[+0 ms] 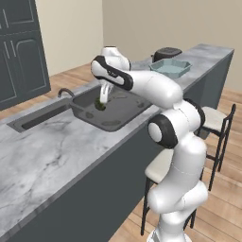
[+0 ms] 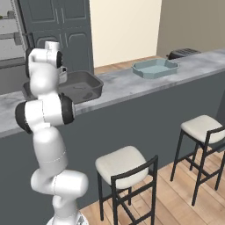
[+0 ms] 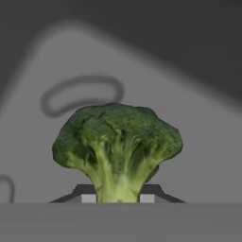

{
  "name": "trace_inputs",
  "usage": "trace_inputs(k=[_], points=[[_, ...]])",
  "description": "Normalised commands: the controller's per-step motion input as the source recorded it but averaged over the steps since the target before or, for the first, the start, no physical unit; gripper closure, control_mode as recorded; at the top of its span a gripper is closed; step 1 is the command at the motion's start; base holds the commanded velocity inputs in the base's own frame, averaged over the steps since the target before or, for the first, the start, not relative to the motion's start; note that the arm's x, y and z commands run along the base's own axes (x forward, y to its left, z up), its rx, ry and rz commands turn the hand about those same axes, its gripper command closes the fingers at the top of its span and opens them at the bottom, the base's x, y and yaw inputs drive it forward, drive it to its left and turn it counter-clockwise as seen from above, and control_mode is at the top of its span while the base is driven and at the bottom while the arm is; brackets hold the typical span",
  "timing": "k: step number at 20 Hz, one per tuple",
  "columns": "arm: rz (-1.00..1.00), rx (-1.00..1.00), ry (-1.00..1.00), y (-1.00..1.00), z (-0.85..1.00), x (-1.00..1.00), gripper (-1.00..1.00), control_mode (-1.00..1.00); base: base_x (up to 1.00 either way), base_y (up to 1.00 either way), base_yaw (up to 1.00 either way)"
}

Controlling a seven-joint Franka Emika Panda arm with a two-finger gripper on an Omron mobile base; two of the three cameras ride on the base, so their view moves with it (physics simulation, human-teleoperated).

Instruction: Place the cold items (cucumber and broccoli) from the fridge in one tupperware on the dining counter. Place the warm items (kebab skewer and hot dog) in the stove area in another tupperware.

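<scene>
— What can't you make out?
— The broccoli [image 3: 118,146] stem's base hides between the finger tips [image 3: 87,196]. In the right base view, the arm covers part of the dark grey tupperware.

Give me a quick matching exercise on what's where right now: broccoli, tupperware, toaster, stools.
Things:
1. broccoli
2. light blue tupperware
3. toaster
4. stools

Places:
A. on the wooden floor along the front of the counter
B. held in the gripper down in the dark grey tupperware
C. at the far end of the counter, beyond the light blue container
D. on the grey counter, right of the dark grey tupperware in the right base view

Pairs: 1-B, 2-D, 3-C, 4-A
</scene>
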Motion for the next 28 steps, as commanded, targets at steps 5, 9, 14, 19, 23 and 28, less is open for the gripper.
trace_inputs(k=[5, 9, 14, 19, 23, 28], points=[[0.07, 0.00, 0.00, 0.09, -0.12, 0.02, -1.00, -1.00, 0.00, 0.00, 0.00], [0.00, 0.00, -0.01, 0.05, 0.00, -0.05, -1.00, -1.00, 0.00, 0.00, 0.00], [0.00, 0.00, -0.16, 0.00, 0.19, -0.22, -1.00, -1.00, 0.00, 0.00, 0.00], [-0.02, 0.00, -0.32, 0.00, 0.42, -0.45, -1.00, -1.00, 0.00, 0.00, 0.00], [-0.05, 0.00, -0.32, -0.07, 0.32, -0.61, -1.00, -1.00, 0.00, 0.00, 0.00], [-0.04, 0.12, -0.31, -0.29, 0.30, -0.67, -1.00, -1.00, 0.00, 0.00, 0.00]])
